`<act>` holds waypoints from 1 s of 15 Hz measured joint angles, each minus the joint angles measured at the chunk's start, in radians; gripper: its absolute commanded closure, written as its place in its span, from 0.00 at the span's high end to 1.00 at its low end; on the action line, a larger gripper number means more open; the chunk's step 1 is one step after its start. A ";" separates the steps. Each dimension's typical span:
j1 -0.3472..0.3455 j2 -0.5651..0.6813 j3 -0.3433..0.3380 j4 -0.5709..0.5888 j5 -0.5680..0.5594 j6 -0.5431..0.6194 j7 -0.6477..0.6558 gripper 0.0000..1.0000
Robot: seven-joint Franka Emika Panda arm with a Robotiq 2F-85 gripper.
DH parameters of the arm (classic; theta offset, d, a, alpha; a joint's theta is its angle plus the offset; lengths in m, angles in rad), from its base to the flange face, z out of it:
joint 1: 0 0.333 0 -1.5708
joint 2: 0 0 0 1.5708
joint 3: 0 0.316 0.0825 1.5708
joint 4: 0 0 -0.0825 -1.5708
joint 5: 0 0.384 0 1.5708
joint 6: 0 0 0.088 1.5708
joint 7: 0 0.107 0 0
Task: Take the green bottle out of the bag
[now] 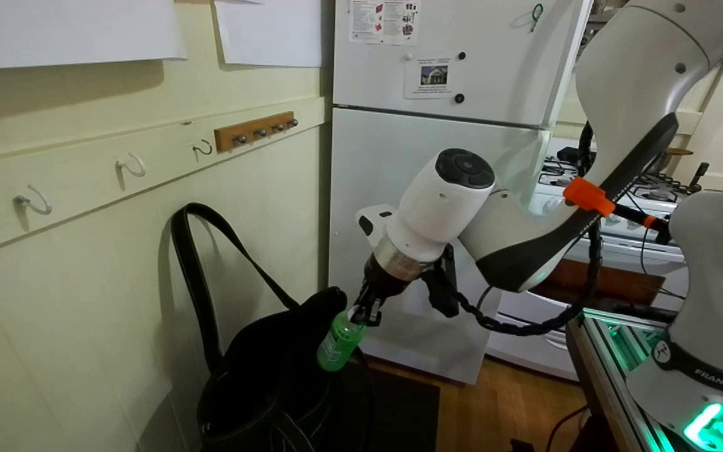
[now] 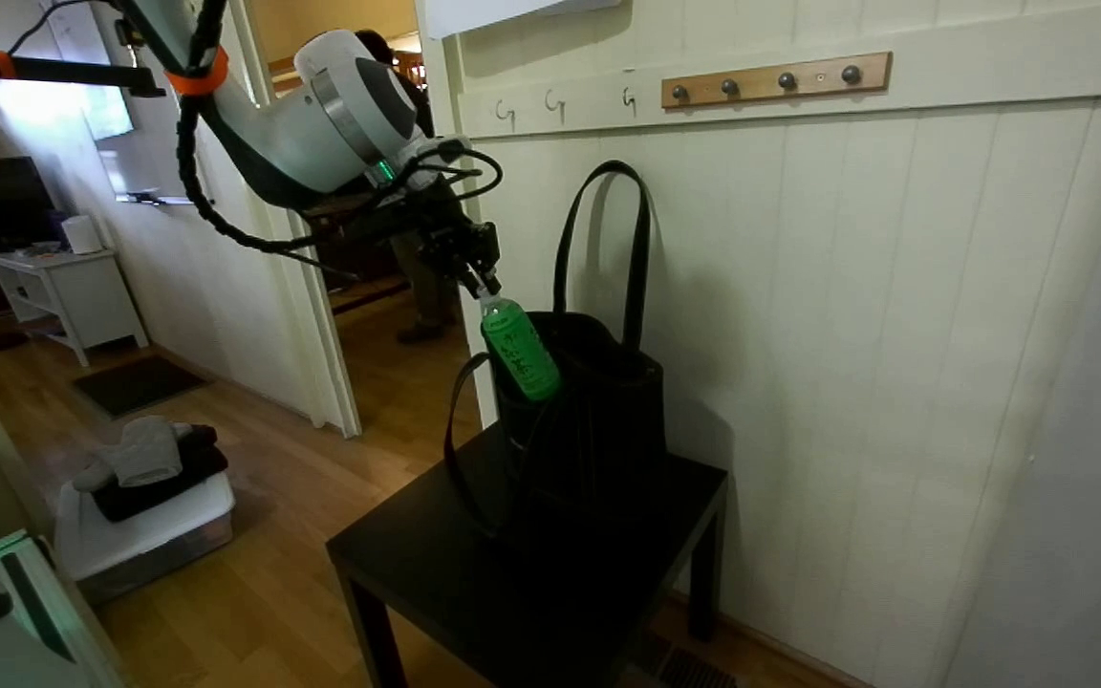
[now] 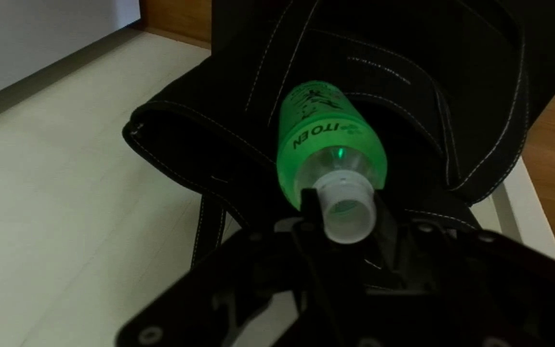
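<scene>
Pincer, slightly parted, clasps the green bottle by its neck.

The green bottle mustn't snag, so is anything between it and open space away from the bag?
Nothing visible: in both exterior views the green bottle, top in the jaws, shows to its base outside the bag; neither handle crosses it.

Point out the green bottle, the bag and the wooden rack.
Green bottle (image 3: 328, 136), wrist view: its green body.
Bag (image 2: 603, 430), in an exterior view: its dark side.
Wooden rack (image 2: 759, 84), in an exterior view: its board, near the middle.
</scene>
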 measured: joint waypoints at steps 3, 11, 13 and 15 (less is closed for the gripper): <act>0.011 -0.036 -0.021 -0.024 -0.064 0.000 0.056 0.08; 0.013 -0.120 -0.007 -0.104 -0.056 0.010 0.028 0.08; 0.011 -0.138 0.007 -0.140 0.026 0.026 -0.045 0.08; 0.009 -0.152 0.023 -0.174 0.128 0.034 -0.135 0.08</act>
